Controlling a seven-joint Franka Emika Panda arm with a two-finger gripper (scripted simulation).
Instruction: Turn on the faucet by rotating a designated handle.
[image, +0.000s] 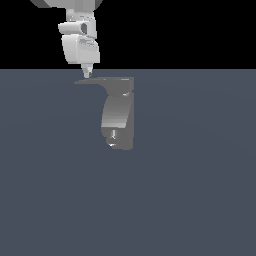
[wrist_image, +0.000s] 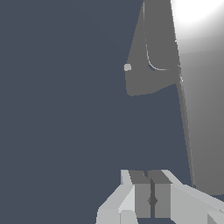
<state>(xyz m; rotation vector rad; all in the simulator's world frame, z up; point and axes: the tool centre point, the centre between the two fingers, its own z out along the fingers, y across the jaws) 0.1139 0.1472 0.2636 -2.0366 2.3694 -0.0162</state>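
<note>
Fingers (wrist_image: 152, 199): nearest the wrist camera, pressed together with only a thin seam between them; they grip nothing. In the exterior view they (image: 87, 73) come to a narrow tip just above the lever's thin end.
Handle (image: 95, 81): a thin flat dark lever lying level across the faucet's top, tapering to a point toward the exterior view's left. Whether the fingertip already touches it cannot be told.
Faucet (image: 118, 112): a grey curved block standing on the counter (image: 200, 175), small shiny nozzle (image: 113, 134) low on its front; in the wrist view its body (wrist_image: 197, 109) rises just beside the fingers.
Step in hand: judged to be setting the closed fingers against the lever's side so as to push it around its hub.
Doing it well: contact should stay near the pointed end, where leverage is greatest, and low enough that the tip does not ride over the thin blade.
Push path: an arc about the hub, not a straight line, or the tip will slide off the point.
Risk: pressing downward would only jam the lever.
</note>
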